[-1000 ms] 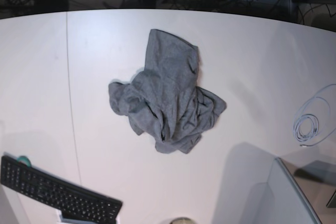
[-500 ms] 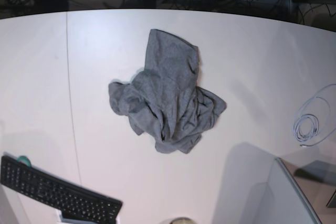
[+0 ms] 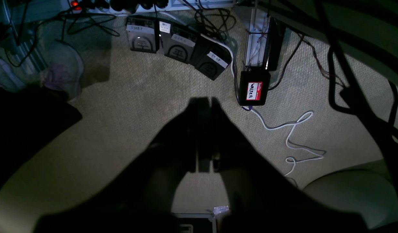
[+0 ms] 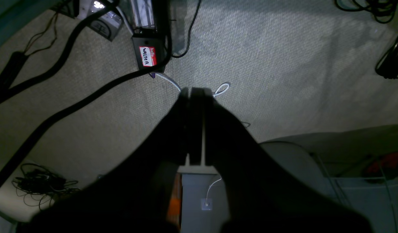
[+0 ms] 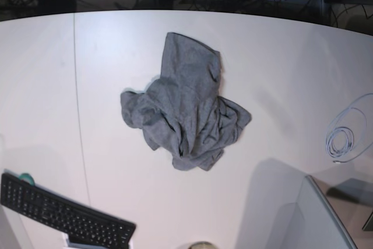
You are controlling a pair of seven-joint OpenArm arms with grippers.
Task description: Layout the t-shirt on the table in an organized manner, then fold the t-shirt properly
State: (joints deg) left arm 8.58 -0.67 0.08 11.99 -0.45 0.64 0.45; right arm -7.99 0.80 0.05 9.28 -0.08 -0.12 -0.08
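Note:
The heather-grey t-shirt (image 5: pixel 186 109) lies crumpled in a heap in the middle of the white table (image 5: pixel 291 56); one flat part reaches toward the far edge and bunched folds sit at the near side. Its collar label is hidden. My left gripper (image 3: pixel 205 100) is shut and empty, hanging over the carpeted floor beyond the table. My right gripper (image 4: pixel 193 90) is also shut and empty over the floor. Neither wrist view shows the shirt or the table. In the base view only small white arm parts show at the top edge.
A black keyboard (image 5: pixel 64 217) lies at the near left corner. A coiled pale cable (image 5: pixel 341 141) lies at the right edge, and a grey panel (image 5: pixel 315 220) stands at the near right. A thin dark seam (image 5: pixel 78 103) crosses the table's left side. The floor holds pedals (image 3: pixel 176 48) and cables.
The shirt has not moved. The white arm parts at the top edge of the base view have barely moved.

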